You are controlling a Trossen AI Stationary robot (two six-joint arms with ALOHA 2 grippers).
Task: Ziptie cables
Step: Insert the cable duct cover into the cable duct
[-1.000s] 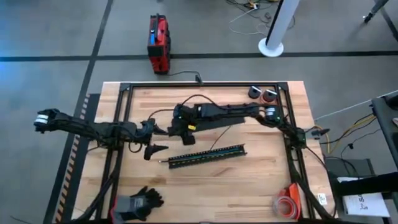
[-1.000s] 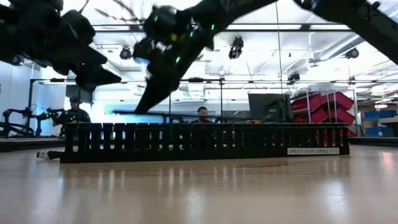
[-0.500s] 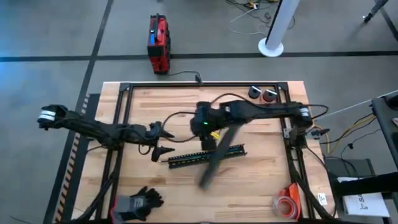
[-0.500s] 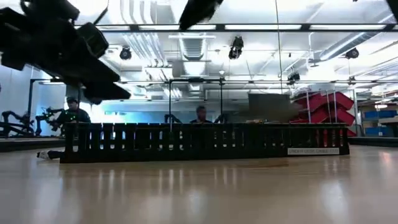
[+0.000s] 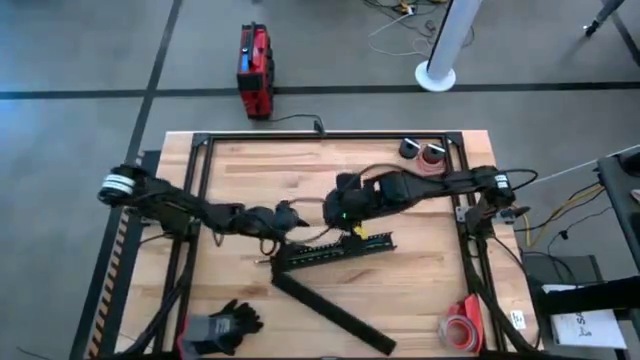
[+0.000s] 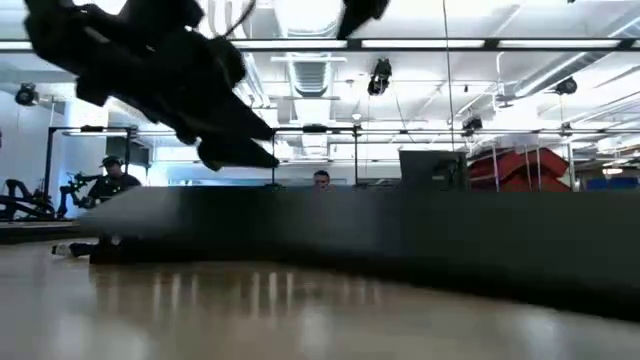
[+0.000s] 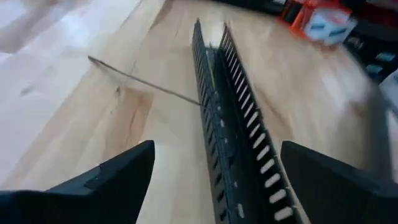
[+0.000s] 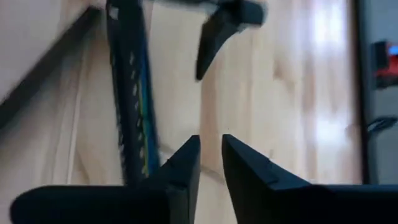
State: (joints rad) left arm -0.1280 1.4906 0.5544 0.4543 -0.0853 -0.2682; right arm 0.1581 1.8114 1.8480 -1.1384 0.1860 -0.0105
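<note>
Two claws near the slotted strip [image 5: 335, 252]: left claw [image 7: 211, 180] wide, right claw [image 8: 210, 158] narrow, both empty.

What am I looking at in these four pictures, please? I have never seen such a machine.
These are two dark robot arms at a pale wooden table. One camera looks down from above, one sits at table height, and one rides on each wrist. The left gripper, open and empty, and the right gripper hover over a long black slotted plastic strip. A thin dark zip tie sticks out of its side. A flat black bar, black-and-grey gloves and a red tape roll also lie there.
</note>
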